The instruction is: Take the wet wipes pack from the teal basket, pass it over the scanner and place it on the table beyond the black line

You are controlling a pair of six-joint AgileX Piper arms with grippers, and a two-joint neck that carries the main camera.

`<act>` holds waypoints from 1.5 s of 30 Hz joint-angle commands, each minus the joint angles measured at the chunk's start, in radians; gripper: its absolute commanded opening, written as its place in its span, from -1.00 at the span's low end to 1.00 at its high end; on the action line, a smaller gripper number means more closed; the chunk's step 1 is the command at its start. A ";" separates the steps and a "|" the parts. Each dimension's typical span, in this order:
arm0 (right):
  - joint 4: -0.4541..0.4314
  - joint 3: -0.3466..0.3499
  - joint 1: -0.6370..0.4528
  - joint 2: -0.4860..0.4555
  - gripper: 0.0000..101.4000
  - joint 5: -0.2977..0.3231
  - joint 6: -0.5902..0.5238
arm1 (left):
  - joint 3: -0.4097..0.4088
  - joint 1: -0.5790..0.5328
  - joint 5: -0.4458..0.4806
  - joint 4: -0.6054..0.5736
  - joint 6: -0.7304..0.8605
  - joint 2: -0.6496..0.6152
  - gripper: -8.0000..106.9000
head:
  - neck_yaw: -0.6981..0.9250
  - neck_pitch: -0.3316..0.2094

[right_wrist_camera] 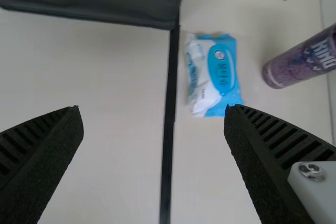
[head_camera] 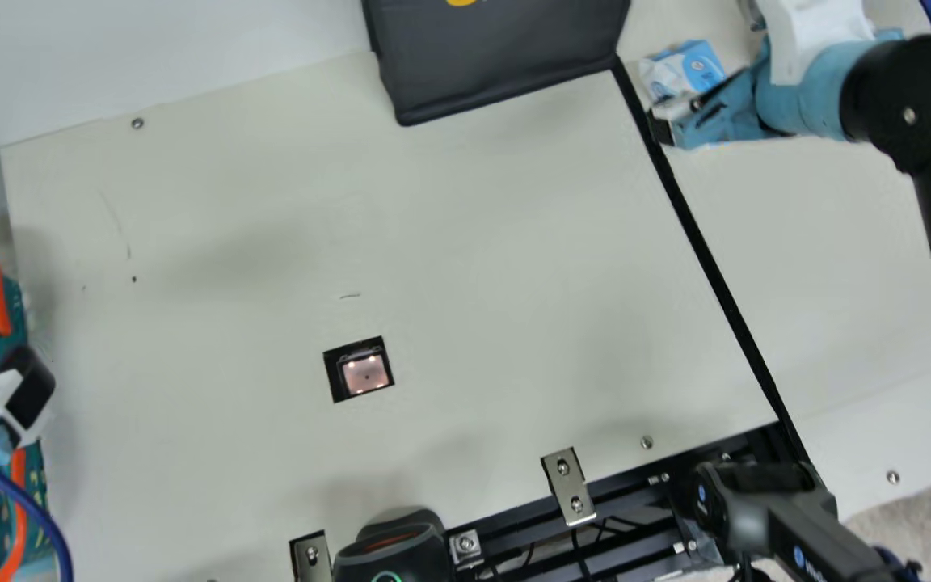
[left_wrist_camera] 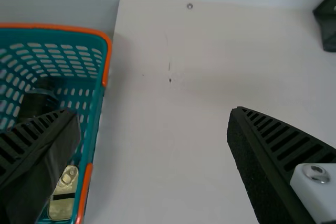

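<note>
The blue-and-white wet wipes pack (head_camera: pixel 685 69) lies flat on the table, just beyond the black line (head_camera: pixel 708 250). Beside it in the main view is my right gripper (head_camera: pixel 663 129), over the line. In the right wrist view the pack (right_wrist_camera: pixel 212 74) is apart from my right gripper (right_wrist_camera: pixel 153 111), whose fingers are spread with nothing between them. My left gripper (head_camera: pixel 25 396) is over the teal basket (head_camera: pixel 17 315) at the left. The left wrist view has my left gripper (left_wrist_camera: pixel 155 114) open and empty, one finger above the basket (left_wrist_camera: pixel 94 114). The scanner window (head_camera: pixel 359 369) is set in the table.
A dark bag (head_camera: pixel 498 56) lies at the table's back edge. A purple can (right_wrist_camera: pixel 299 59) stands right of the pack in the right wrist view. Dark and gold items (left_wrist_camera: pixel 63 195) are in the basket. A black device (head_camera: pixel 393 550) and metal brackets line the front edge.
</note>
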 commanded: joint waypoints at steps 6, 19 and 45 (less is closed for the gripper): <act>-0.035 0.003 0.074 -0.133 0.87 0.059 0.110 | -0.121 0.018 0.138 -0.005 0.051 -0.055 0.71 | 0.207 -0.029; -0.089 0.009 0.208 -0.360 0.87 0.177 0.297 | -0.182 0.028 0.205 -0.007 0.079 -0.087 0.71 | 0.276 -0.029; -0.119 0.012 0.285 -0.490 0.87 0.253 0.400 | -0.182 0.028 0.205 -0.007 0.079 -0.087 0.71 | 0.276 -0.029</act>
